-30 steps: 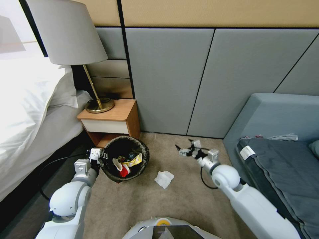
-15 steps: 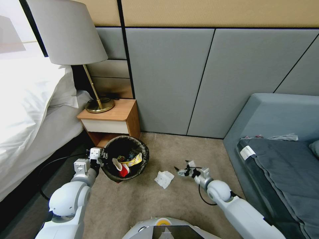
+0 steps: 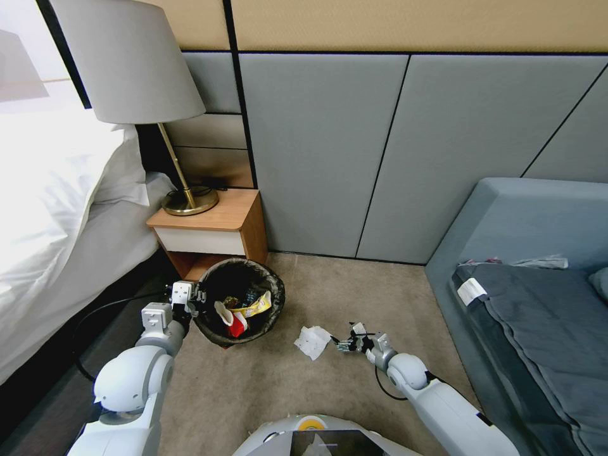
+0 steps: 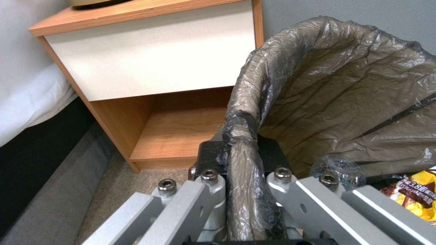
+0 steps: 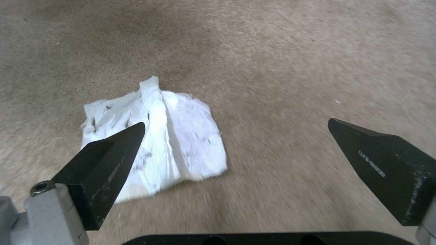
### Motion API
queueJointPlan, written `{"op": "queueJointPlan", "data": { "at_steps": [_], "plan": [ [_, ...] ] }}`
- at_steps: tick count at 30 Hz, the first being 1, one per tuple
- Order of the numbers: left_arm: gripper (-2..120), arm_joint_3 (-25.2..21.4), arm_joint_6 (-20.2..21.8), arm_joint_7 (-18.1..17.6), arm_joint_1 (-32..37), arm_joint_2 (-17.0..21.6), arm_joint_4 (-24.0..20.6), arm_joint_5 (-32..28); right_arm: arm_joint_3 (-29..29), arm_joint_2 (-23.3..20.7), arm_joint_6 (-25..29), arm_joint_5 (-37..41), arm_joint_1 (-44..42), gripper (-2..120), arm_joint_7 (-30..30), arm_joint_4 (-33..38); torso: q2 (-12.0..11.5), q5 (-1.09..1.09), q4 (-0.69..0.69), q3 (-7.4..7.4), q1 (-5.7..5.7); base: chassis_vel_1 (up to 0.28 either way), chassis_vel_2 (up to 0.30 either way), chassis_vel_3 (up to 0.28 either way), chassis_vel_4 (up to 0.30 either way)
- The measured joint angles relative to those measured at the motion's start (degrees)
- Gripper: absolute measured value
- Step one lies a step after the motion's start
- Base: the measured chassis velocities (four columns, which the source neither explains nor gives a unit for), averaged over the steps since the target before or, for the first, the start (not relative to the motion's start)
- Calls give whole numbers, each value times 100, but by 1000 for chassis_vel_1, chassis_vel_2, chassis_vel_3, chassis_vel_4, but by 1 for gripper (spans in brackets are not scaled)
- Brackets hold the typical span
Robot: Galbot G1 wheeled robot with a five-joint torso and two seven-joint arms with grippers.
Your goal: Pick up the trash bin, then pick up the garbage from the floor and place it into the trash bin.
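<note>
The trash bin [image 3: 218, 334] with its dark bag liner is held up off the carpet in front of the nightstand, holding red, white and yellow packets. My left gripper [image 3: 187, 300] is shut on the bin's left rim [image 4: 243, 136], one finger inside and one outside the liner. A crumpled white tissue [image 3: 312, 341] lies on the carpet to the right of the bin. My right gripper [image 3: 342, 344] hangs low just right of the tissue, open and holding nothing. In the right wrist view the tissue [image 5: 154, 136] lies by one black fingertip [image 5: 113, 149].
A wooden nightstand [image 3: 212, 234] with a brass lamp [image 3: 187, 199] stands behind the bin. The bed [image 3: 57, 215] lies on the left and a grey sofa [image 3: 538, 285] on the right. Open carpet [image 3: 266, 392] lies around the tissue.
My right arm has swung down and to the left, from mid-carpet near the wall to just right of the tissue. The left gripper and the bin have not moved.
</note>
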Motion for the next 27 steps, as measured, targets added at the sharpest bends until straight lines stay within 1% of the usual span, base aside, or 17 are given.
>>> {"op": "queueJointPlan", "data": {
  "at_steps": [6, 11, 14, 21, 27],
  "plan": [
    [4, -5, 0, -1, -5, 5, 38, 6, -265, 401, 108, -283, 324, 100, -14, -370, 0, -1, 0, 0, 0, 0, 0, 0, 0],
    [4, -6, 0, -1, -21, 7, 64, 6, -396, 584, 135, -377, 451, 100, -29, -535, 0, -3, 0, 0, 0, 0, 0, 0, 0],
    [4, -3, 0, 1, -31, 5, 86, 6, -487, 773, 167, -451, 537, 100, -37, -697, 0, -1, 0, 0, 0, 0, 0, 0, 0],
    [4, 4, -2, 7, -45, 15, 108, 6, -589, 1001, 193, -573, 599, 100, -55, -936, 0, -1, 0, 0, 0, 0, 0, 0, 0],
    [4, 10, -4, 12, -49, 18, 113, 6, -597, 1113, 198, -603, 626, 100, -77, -1160, 0, -1, 0, 0, 0, 0, 0, 0, 0]
  ]
}}
